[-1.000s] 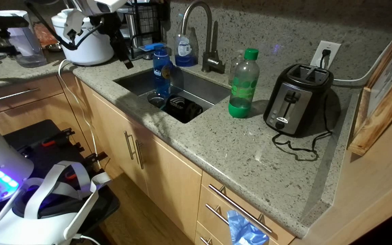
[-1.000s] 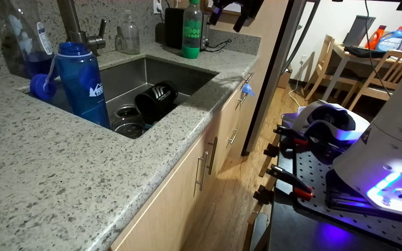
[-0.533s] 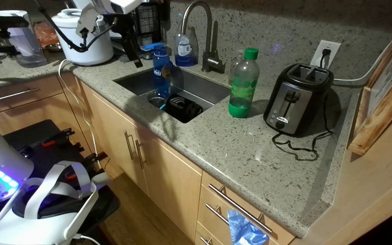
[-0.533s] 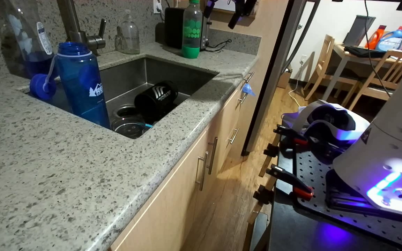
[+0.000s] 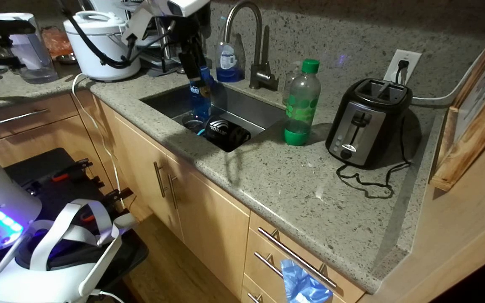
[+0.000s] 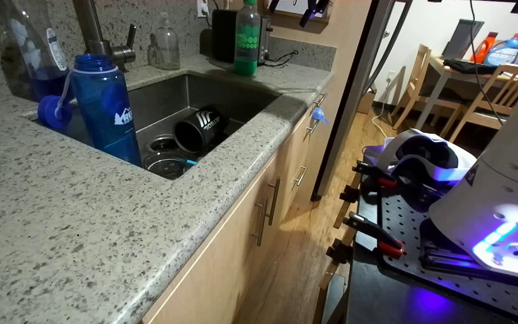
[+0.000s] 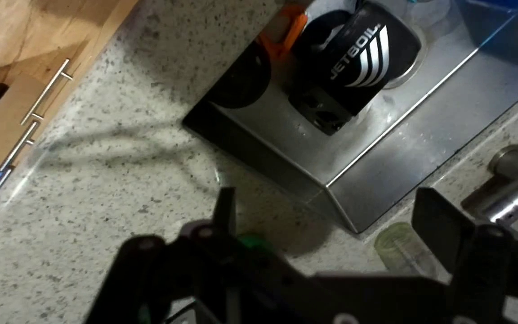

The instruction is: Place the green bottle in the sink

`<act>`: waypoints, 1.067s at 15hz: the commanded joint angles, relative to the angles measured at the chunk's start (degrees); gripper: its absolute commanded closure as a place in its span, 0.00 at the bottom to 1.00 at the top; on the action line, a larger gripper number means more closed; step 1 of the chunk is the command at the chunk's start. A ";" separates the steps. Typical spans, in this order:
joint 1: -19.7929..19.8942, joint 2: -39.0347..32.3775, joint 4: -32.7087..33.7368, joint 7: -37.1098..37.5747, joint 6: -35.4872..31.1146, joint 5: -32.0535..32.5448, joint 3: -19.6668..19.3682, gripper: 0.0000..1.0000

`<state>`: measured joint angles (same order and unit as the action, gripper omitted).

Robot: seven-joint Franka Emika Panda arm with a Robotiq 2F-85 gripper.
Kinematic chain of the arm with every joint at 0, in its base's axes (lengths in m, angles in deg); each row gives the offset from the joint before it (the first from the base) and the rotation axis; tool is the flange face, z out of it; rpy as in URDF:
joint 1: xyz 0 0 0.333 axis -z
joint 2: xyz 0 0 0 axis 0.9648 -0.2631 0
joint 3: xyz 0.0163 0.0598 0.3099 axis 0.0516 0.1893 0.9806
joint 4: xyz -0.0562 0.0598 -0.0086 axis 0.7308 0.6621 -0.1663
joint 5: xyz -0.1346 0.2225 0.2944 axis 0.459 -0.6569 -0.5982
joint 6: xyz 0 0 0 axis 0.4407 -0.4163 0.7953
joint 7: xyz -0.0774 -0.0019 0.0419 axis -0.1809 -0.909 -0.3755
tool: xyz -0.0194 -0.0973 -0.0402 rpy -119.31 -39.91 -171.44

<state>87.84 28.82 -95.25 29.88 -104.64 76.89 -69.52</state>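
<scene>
Well, nearest me a white headset [image 5: 36, 277] sits on a black stand [image 5: 49, 162] beside the robot's glowing base [image 5: 0, 189]. Beyond, on the speckled counter [image 5: 310, 219], the capped green bottle [image 5: 301, 103] stands upright between the sink [image 5: 249, 102] and a black-and-steel toaster [image 5: 366, 130]. From here the hand [image 7: 326, 193], up in the air, partly hides a blue bottle [image 6: 106, 112]; its jaws are spread well apart. That blue bottle stands in the sink, near a black Jetboil cup [image 7: 358, 54] lying on its side. Farthest back, the curved faucet [image 5: 259, 46] rises against the granite wall [image 5: 331, 33].
</scene>
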 commanded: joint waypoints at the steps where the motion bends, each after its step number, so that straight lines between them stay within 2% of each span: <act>1: 1.12 -3.21 5.29 -1.64 1.46 -2.32 -2.41 0.00; 7: 0.01 -5.17 10.88 -4.25 0.99 -8.87 -5.20 0.00; 8: 1.34 -4.75 9.17 -2.50 0.18 -6.30 -4.31 0.00; 13: 0.87 -4.93 10.10 -3.23 0.20 -7.66 -4.33 0.00; 16: 0.99 -4.98 9.19 -2.79 0.03 -6.31 -3.69 0.00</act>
<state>88.14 23.93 -85.56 26.76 -104.65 69.61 -74.27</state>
